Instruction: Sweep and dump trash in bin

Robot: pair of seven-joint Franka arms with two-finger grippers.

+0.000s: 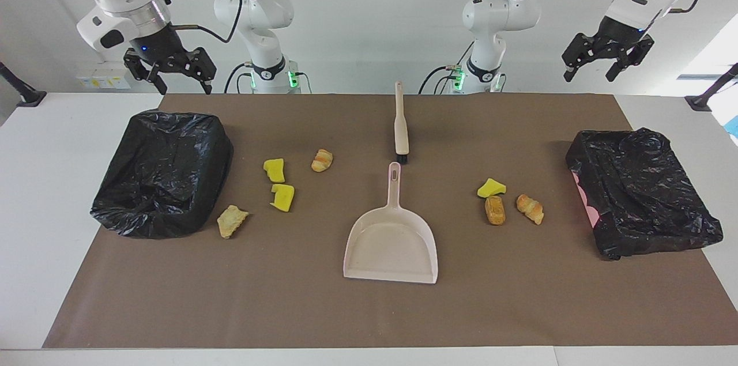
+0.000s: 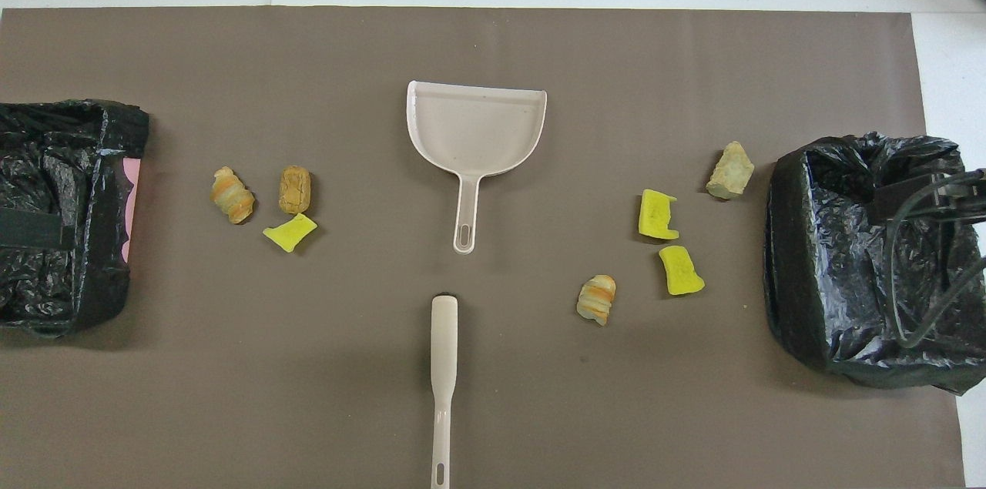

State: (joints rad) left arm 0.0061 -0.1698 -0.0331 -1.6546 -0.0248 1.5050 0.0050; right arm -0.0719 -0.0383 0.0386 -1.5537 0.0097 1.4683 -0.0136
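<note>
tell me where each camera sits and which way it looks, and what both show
Facing view: high across the table, looking at the robots; both white arms show, with the open right gripper raised over the table edge by one black-bagged bin and the open left gripper raised near the other.
Overhead view: above the robots' end, looking steeply down; the right gripper shows at the right edge, with a cable.
Shared: the beige plastic dustpan, the beige long-handled brush and the brown mat.
</note>
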